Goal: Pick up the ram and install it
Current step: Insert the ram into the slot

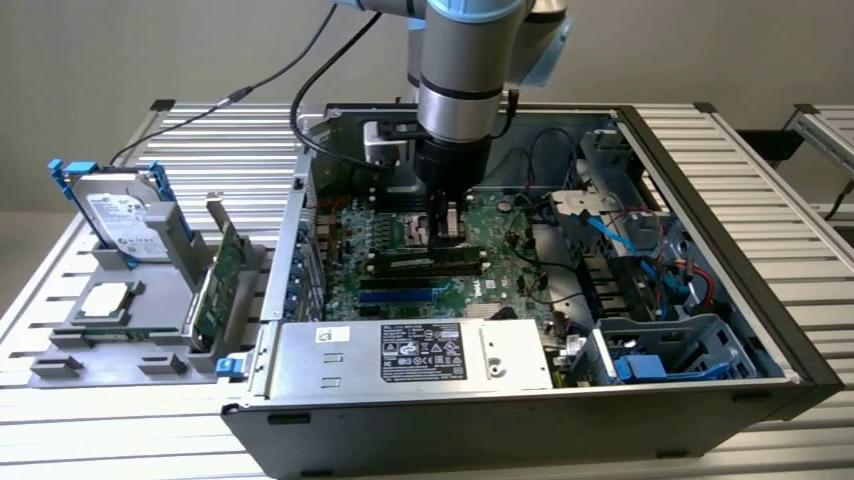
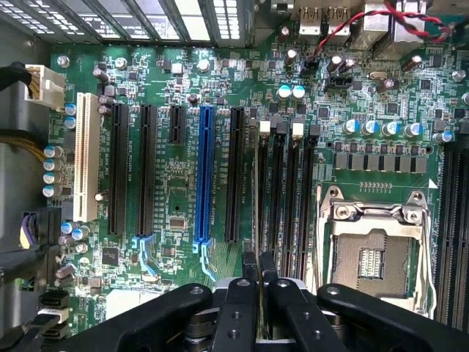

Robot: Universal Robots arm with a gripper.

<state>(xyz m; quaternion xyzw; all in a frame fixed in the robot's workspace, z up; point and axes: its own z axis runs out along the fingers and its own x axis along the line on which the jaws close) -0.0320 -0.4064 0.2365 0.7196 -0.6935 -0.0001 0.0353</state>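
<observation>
Exterior view, item list.

1. Gripper (image 1: 447, 235): mine, lowered into the open computer case (image 1: 507, 440) and standing over the middle of the motherboard (image 1: 374, 235).
2. Ram (image 1: 427, 262): a dark strip with pale markings, standing on edge directly under my fingertips and in line with the memory slots. My fingers are clenched on its upper edge. I cannot tell whether it is seated in a slot or only above one.
3. Power supply (image 1: 414, 355): a silver box with a label, along the case wall nearest that camera.
4. Tray (image 1: 120, 360): grey, outside the case, on the slatted table (image 1: 107, 440) toward its edge at the exterior view's left.
   - Hard drive (image 1: 120, 215): upright at the tray's far end.
   - Processor (image 1: 107, 300): flat, near the tray's middle.
   - Expansion card (image 1: 214, 285): green, on edge along the tray side nearest the case.

Wrist view, item list.

5. Gripper (image 2: 259, 258): the fingers (image 2: 250, 268) are drawn almost together, with only a sliver between them.
6. Memory slots (image 2: 293, 198): four black ones side by side. My fingertips are over the outermost, on the expansion-slot side.
7. Blue slot (image 2: 205, 176): separated from the memory slots by one black slot.
8. White slot (image 2: 88, 158): near the motherboard's edge, well apart from my fingers.
9. CPU socket (image 2: 374, 253): unfilled, just beyond the memory slots.
</observation>
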